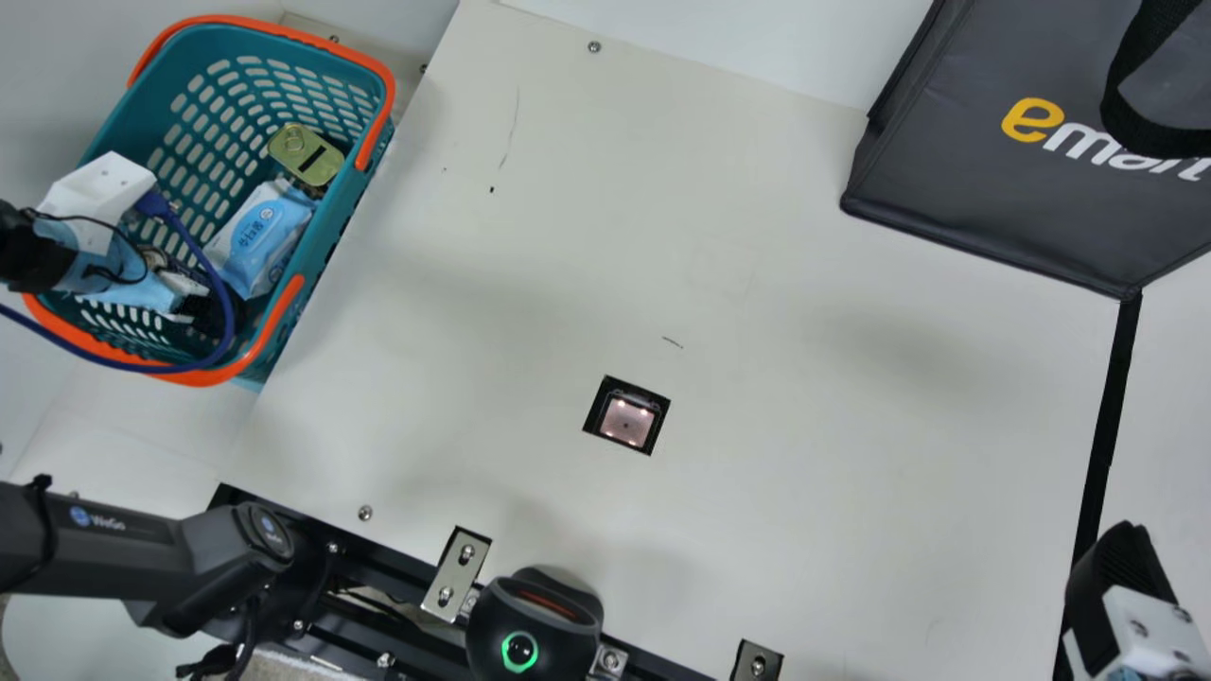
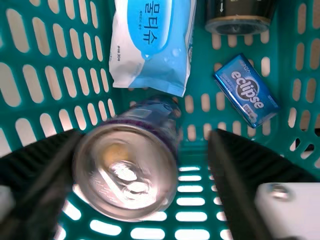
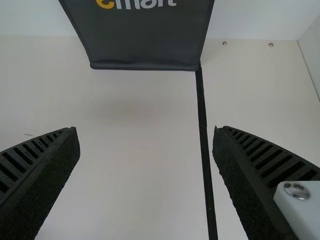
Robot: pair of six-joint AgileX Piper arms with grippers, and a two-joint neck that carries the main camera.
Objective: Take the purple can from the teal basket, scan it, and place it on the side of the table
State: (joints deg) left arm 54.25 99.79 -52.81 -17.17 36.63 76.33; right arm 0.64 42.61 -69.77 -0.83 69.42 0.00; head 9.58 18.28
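- The left gripper (image 1: 210,305) is down inside the teal basket (image 1: 352,203), its fingers spread apart.
- The purple can (image 2: 127,170) is in the basket, its metal end facing the wrist camera between those fingers, with a gap on one side; whether the other finger touches it, one cannot tell.
- A pack of wipes (image 2: 150,50) lies beside the can, with a small blue tin (image 2: 247,90) near.
- The right gripper (image 1: 1121,577) is over the table's (image 1: 757,284) right side, fingers wide apart, holding nothing.
- A square scanner (image 1: 626,421) sits lit in the table.
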